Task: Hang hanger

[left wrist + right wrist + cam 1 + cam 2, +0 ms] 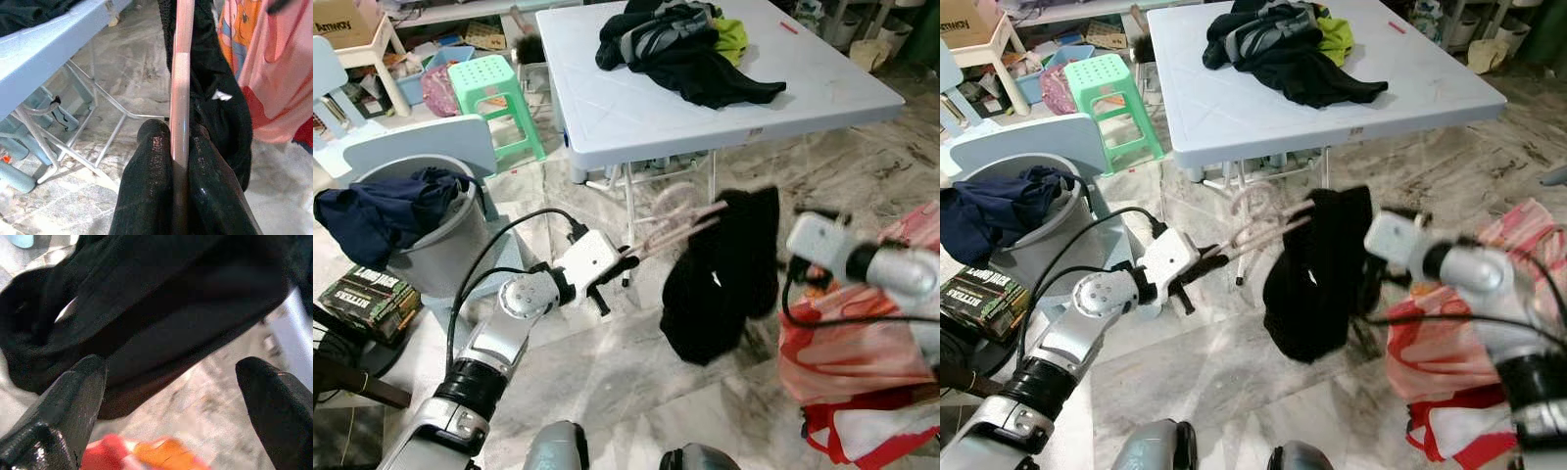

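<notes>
Left pincer pinches one end of pink hanger; long axis runs fwd-right, away from it, w/ black garment draped on far end. Right pincer, spread, sits just beside garment, below white bench.

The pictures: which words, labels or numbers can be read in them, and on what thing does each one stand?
"BITTERS": on the dark carton on the floor beside the grey bucket; the smaller print is blurred.
Print on the cardboard box at the top left: cut off, not readable.
Sticker on the white table edge: too small.
Tag in the black garment: blank or blurred.
</notes>
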### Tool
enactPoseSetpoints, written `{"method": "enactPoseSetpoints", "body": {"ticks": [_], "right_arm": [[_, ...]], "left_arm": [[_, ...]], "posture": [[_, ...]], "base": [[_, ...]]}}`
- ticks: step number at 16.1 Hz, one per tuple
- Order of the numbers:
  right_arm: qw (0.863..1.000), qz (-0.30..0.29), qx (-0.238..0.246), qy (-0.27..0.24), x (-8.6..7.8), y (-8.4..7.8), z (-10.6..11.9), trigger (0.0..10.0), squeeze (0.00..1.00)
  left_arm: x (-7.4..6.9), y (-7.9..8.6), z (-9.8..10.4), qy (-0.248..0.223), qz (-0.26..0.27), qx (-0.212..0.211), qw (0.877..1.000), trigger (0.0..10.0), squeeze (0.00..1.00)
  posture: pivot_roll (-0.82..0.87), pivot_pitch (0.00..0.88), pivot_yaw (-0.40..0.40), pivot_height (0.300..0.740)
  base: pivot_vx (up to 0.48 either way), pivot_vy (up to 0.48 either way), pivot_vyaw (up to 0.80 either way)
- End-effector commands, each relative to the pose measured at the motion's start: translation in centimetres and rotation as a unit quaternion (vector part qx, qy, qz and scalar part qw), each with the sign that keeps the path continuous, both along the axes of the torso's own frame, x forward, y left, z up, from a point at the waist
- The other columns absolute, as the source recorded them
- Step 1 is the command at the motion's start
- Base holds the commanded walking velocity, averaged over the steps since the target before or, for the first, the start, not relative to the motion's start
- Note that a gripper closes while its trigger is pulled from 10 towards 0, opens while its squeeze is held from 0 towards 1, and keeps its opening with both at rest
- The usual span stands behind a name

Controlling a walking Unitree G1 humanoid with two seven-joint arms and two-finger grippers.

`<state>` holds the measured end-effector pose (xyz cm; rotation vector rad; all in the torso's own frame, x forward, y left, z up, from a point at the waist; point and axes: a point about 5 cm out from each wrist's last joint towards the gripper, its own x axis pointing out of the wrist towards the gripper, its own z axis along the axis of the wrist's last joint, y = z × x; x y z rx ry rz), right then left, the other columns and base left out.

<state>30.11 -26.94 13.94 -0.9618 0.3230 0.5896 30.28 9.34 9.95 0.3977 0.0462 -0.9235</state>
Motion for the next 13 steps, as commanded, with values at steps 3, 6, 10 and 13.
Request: {"method": "enactPoseSetpoints", "body": {"ticks": [3,6,10,13], "right_arm": [[0.993,-0.044,0.096,0.044,-0.7,0.8,-1.5,10.0,0.00],[0.966,-0.138,0.209,0.061,0.2,1.6,-3.1,10.0,0.00],[0.937,-0.195,0.289,0.026,2.0,3.3,-3.0,10.0,0.00],[0.928,-0.233,0.289,-0.014,3.2,3.0,-2.3,10.0,0.00]], "left_arm": [[0.1,-0.3,1.5,-0.018,-0.002,-0.029,0.999,0.0,0.00],[-0.4,-1.1,1.8,-0.018,-0.020,-0.032,0.999,0.0,0.00],[-1.6,-1.9,1.9,-0.013,-0.050,-0.037,0.998,0.0,0.00],[-2.1,-2.1,2.1,-0.012,-0.055,-0.042,0.998,0.0,0.00]], "posture": [[-0.05,0.054,0.026,0.740],[-0.03,0.056,0.025,0.740],[0.00,0.055,0.021,0.740],[0.02,0.056,0.012,0.740]], "base": [[0.000,0.000,0.00],[0.000,0.000,0.00],[0.000,0.000,0.00],[0.000,0.000,0.00]]}}
